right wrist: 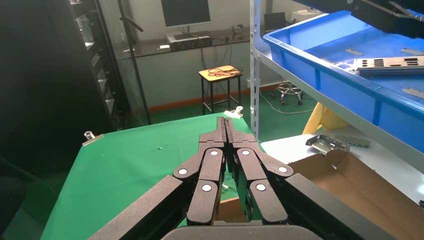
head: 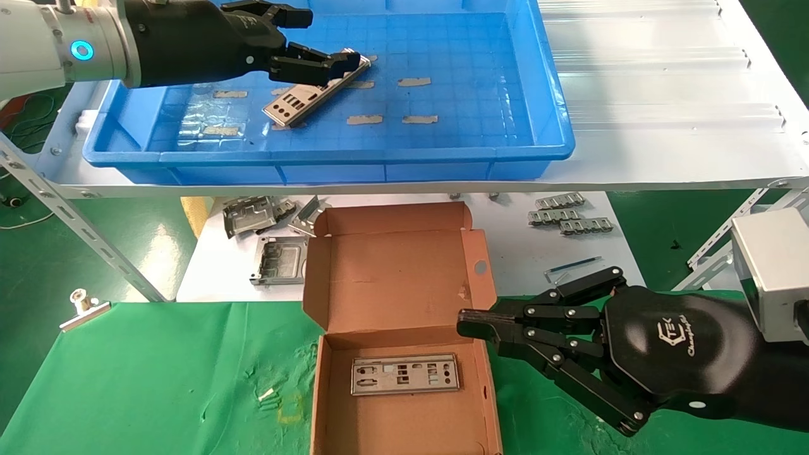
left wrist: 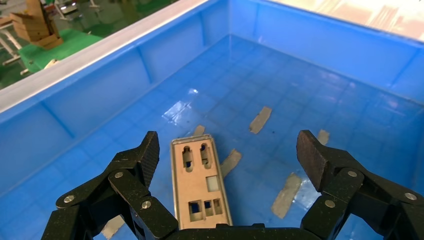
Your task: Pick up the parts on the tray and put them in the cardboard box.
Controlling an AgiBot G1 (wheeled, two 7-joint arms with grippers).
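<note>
My left gripper [left wrist: 230, 150] hangs spread over a plate [head: 310, 95] in the tray [head: 543, 95], plate's far end partly hidden by my fingers [left wrist: 145, 155]. Right gripper [head: 471, 325], pressed together, sits beside the cardboard box [head: 392, 253].

cardboard box [head: 404, 404] front cut off, part's [head: 297, 101] far end behind left claw [head: 319, 41]

A bright blue tray [head: 543, 82] with a grid-patterned floor carries dull tan tape strips [head: 414, 81] and a silver-grey punched plate [head: 303, 98]. The near cardboard box [head: 404, 265] is plain brown, holding another silver-grey plate [head: 404, 374]. It rests on a green cloth [head: 158, 373]. Both grippers are black.
</note>
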